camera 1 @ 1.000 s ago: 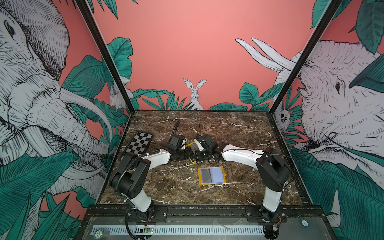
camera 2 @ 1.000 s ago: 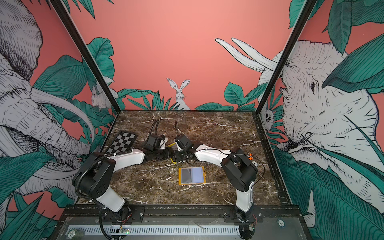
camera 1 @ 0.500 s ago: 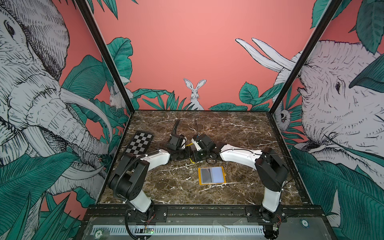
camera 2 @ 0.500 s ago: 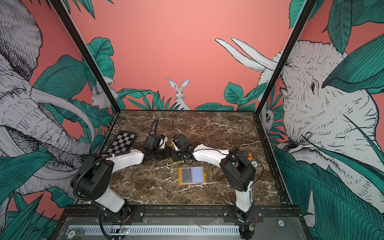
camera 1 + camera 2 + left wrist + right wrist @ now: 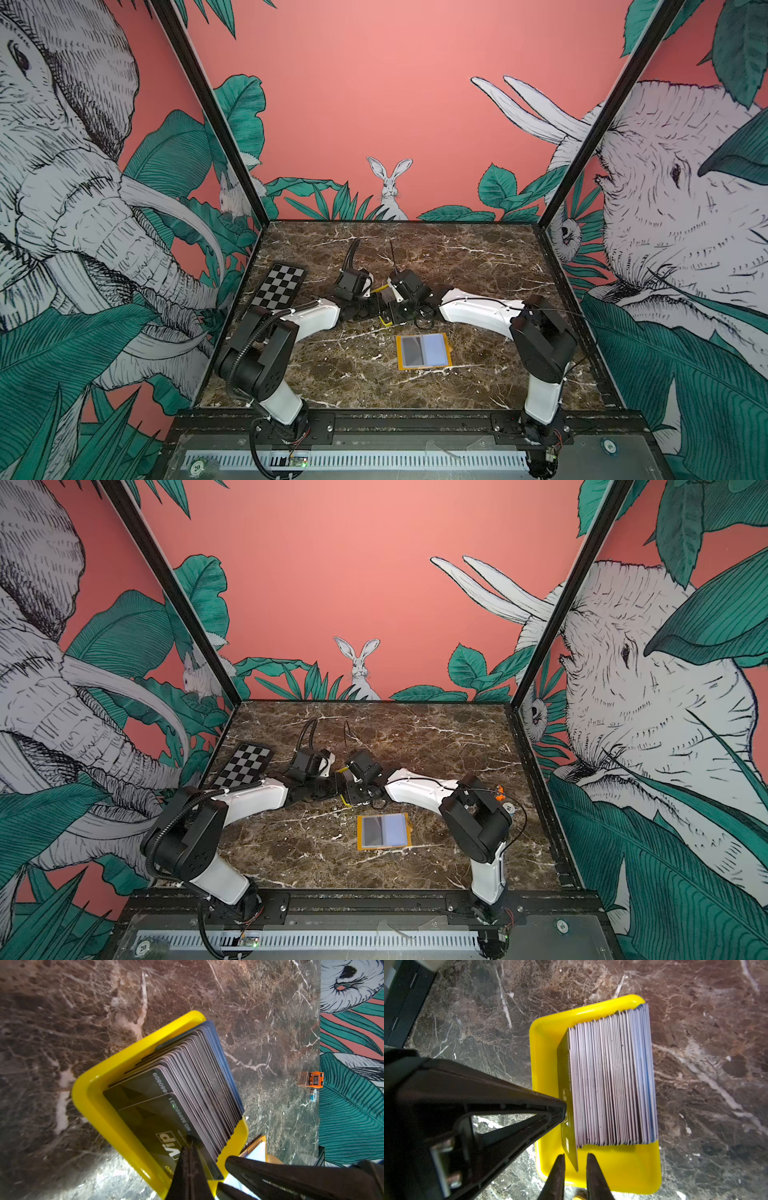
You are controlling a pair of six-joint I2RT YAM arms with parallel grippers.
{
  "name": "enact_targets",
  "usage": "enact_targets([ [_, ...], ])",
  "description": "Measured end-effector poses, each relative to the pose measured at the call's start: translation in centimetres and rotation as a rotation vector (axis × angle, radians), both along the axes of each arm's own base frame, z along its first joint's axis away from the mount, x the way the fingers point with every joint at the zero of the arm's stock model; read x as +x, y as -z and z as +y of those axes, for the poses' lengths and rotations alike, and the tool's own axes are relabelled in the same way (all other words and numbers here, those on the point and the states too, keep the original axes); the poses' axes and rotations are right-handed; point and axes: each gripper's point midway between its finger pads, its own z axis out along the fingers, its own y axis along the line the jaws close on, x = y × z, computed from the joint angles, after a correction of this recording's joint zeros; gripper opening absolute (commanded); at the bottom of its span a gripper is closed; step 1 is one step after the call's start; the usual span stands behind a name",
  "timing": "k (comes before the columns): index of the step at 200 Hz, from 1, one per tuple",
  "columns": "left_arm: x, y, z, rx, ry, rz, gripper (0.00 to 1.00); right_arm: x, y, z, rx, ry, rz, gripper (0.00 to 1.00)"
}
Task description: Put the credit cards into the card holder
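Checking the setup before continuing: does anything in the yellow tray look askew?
Yes. One black card juts out of the credit cards standing on edge in the yellow tray, past their even ends, between the parted jaws of the right gripper. The shut left gripper touches its face.

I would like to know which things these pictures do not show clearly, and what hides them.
Both top views: the arms' wrists cover the yellow tray; only slivers show.
Left wrist view: the card holder shows one corner; the right tool and the picture's edge cut off the rest.
Right wrist view: the credit cards stand edge-on, too fine to count; the left tool partly covers the front face's print.
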Motion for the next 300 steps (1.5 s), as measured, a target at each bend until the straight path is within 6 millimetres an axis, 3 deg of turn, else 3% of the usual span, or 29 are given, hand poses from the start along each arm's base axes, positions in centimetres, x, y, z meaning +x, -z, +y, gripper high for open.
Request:
enact_targets([
  [54,0.0,0.0,0.0,-0.002,0.002,0.001,0.00,-0.1,0.0,0.1,0.004,-0.006,0.005,0.09],
  [131,-0.1,0.1,0.7,0.006,-0.017,0.007,0.00,-0.9,-0.1,0.7,0.019,-0.049,0.019,0.08],
  [160,-0.2,-0.6,1.0,0.003,-0.027,-0.011,0.03,-1.0,-0.1,1.2,0.014,-0.066,0.015,0.08],
  [194,0.1,-1.9,1.2,-0.013,-0.038,-0.041,0.09,-0.7,-1.0,2.3,0.029,-0.085,-0.006,0.13],
  [236,0.2,-1.9,1.4,-0.015,-0.046,-0.038,0.12,-0.9,-1.3,2.7,0.041,-0.100,-0.004,0.19],
  [300,0.3,-1.9,1.6,-0.017,-0.051,-0.035,0.13,-1.0,-0.7,2.7,0.034,-0.098,0.006,0.19],
])
